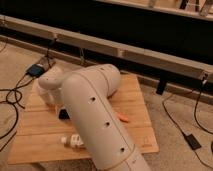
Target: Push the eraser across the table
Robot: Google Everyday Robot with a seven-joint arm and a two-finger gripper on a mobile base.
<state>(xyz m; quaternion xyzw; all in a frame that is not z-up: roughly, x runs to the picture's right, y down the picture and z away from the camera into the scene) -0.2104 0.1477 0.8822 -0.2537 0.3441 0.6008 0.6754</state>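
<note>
Gripper [54, 103] low over the table's [136, 95] left part; jaws' state could not be told. Eraser [63, 114] lay just beside it, at 4 o'clock. Judged step: lining up contact. Next move called for a low, steady shove.

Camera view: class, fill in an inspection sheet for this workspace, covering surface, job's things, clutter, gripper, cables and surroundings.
Surface: table, low, with a light wooden plank top.
Job's things: eraser, a small black block lying left of centre, beside the white arm.
Clutter: orange object right of the arm; white bottle lying near the front edge.
Gripper: gripper low over the table's left part, next to the eraser, mostly hidden by the arm.
Cables: black cables on the floor left; another cable and a power brick right.
Surroundings: dark wall with a pale rail behind.
</note>
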